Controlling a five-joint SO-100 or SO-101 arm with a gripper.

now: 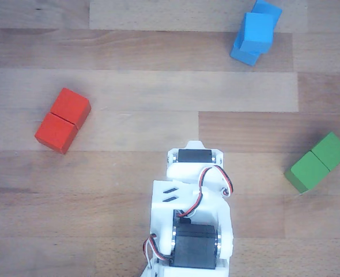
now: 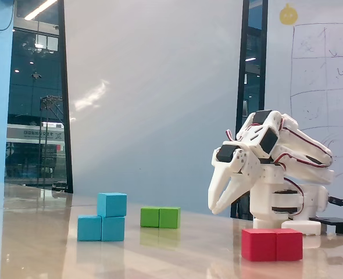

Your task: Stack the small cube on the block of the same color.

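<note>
The small cube (image 2: 112, 204) is light blue and rests on the right one of two blocks of the same color (image 2: 101, 228), at the left of the fixed view. In the other view the small cube (image 1: 257, 33) covers most of the two blocks at the top right. My gripper (image 2: 214, 207) hangs well to the right of the stack, close to the arm's base and pointing down-left. Its fingers are together with nothing between them. From above, the arm (image 1: 193, 219) hides the fingers.
Two green cubes lie side by side behind and right of the blue stack, also seen in the other view (image 1: 317, 162). Two red cubes lie side by side in front of the arm's base (image 2: 288, 215), and at the left in the other view (image 1: 62, 120).
</note>
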